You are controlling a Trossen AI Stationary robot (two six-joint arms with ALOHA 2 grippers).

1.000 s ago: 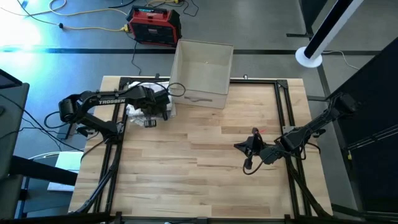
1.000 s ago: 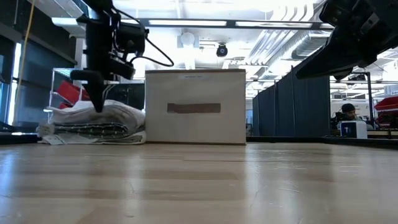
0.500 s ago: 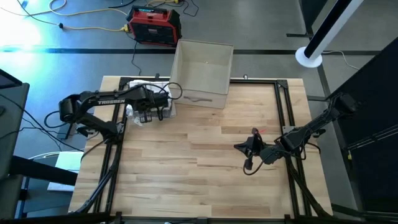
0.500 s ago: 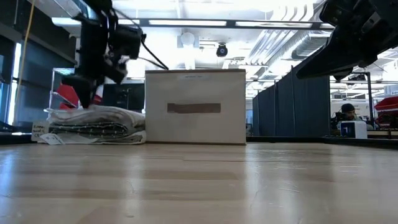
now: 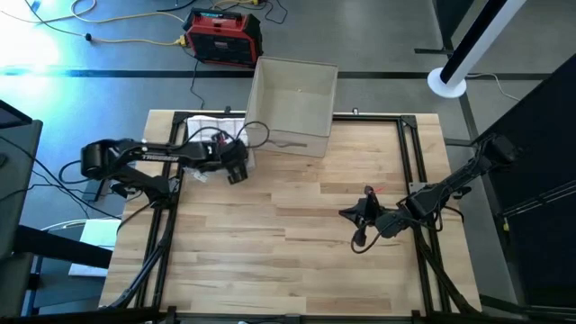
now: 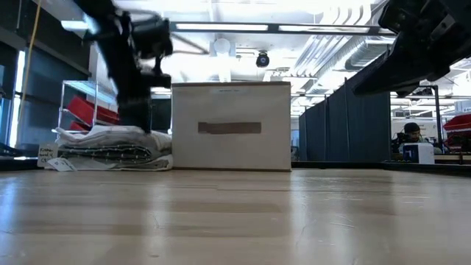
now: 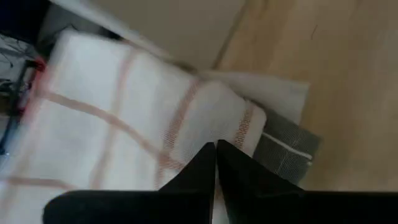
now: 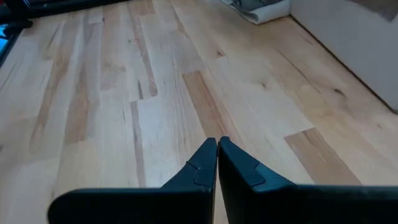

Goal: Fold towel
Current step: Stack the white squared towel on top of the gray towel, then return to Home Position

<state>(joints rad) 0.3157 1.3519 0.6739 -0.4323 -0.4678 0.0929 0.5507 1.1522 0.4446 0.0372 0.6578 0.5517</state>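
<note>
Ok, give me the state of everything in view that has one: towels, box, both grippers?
Towels: folded, stacked beside the box.
Box: upright at the table's far edge, open top.
Left gripper: fingers shut, empty, over the towel stack.
Right gripper: fingers shut, empty, above bare table.

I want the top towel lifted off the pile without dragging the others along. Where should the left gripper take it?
Probably at the top towel's free corner, where the grey towel beneath sticks out past it. Come in from the open table side, since the box blocks the other. The left gripper is shut above that edge, so it must open first.
</note>
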